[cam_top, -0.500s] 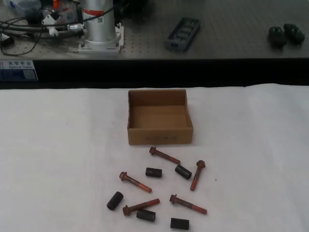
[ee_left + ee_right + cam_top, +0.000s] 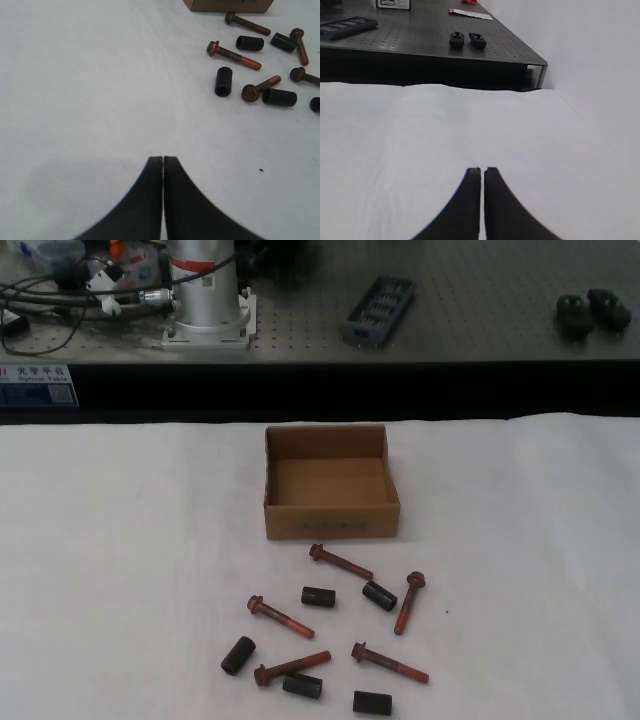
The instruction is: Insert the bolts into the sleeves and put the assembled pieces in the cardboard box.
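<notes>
Several copper-coloured bolts (image 2: 340,562) and black sleeves (image 2: 318,597) lie scattered on the white cloth in front of the open cardboard box (image 2: 331,523). None of the bolts sits in a sleeve, and the box holds nothing. In the left wrist view my left gripper (image 2: 163,159) is shut with nothing in it, over bare cloth, well short of the bolts (image 2: 233,55) and sleeves (image 2: 224,81). My right gripper (image 2: 482,171) is also shut and holds nothing, above bare cloth, facing the dark perforated bench.
The white cloth (image 2: 120,570) spreads wide to either side of the parts. Behind it runs a dark perforated bench (image 2: 480,310) with a metal post base (image 2: 205,300), cables, a blue-grey case (image 2: 378,308) and two small black pieces (image 2: 468,40).
</notes>
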